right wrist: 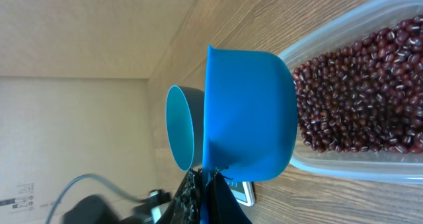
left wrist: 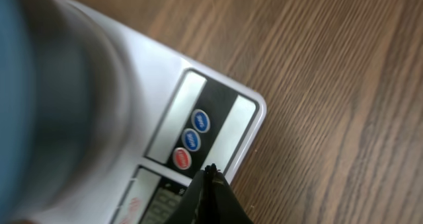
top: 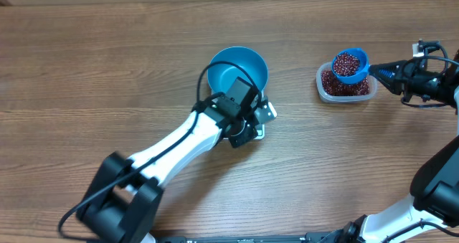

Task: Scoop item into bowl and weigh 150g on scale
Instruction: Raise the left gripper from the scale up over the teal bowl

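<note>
Three buttons (left wrist: 192, 139) on scale (left wrist: 242, 117), lettering too blurred

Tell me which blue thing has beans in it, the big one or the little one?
The little blue scoop, hanging over the clear tub, is full of beans. The big teal bowl looks empty.

Wood-grain table (top: 107, 56), glossy plastic scale (left wrist: 149, 65), smooth bowl (top: 247, 65)
</note>
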You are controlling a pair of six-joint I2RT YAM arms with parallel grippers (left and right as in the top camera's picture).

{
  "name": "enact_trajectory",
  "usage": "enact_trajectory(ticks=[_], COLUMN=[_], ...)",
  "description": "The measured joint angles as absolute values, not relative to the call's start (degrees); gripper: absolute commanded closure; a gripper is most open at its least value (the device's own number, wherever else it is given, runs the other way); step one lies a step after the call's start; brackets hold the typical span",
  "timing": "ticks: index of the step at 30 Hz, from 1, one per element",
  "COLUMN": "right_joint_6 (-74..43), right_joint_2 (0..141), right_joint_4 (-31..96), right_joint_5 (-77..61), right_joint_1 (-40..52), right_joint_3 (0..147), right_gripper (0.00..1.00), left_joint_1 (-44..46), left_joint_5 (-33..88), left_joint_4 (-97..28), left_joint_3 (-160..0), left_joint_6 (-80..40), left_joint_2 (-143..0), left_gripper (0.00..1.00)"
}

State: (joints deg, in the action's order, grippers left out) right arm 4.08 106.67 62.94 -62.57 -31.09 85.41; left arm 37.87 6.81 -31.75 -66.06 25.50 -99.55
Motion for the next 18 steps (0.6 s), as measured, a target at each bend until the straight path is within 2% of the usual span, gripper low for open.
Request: enact_trajectory(ticks=[10,18], right_joint_6=[3.0,2.9], right_joint_2=[106.7,106.7], right_joint_4=[62.0,61.9], right_joint_5=[-62.5,-62.5], right_joint_1=[-31.1,-31.1], right_joint_3=[85.4,85.4], right_gripper=[0.96,0.96], left_joint_1=[37.3,30.4], left_joint_5=[6.8,6.8], left_joint_4=[-31.2,-30.0], left_joint_3=[-66.3,-68.8], left_joint_6=[25.5,24.6], left_joint_2=[-90.2,-90.2], left_gripper=[0.96,0.96])
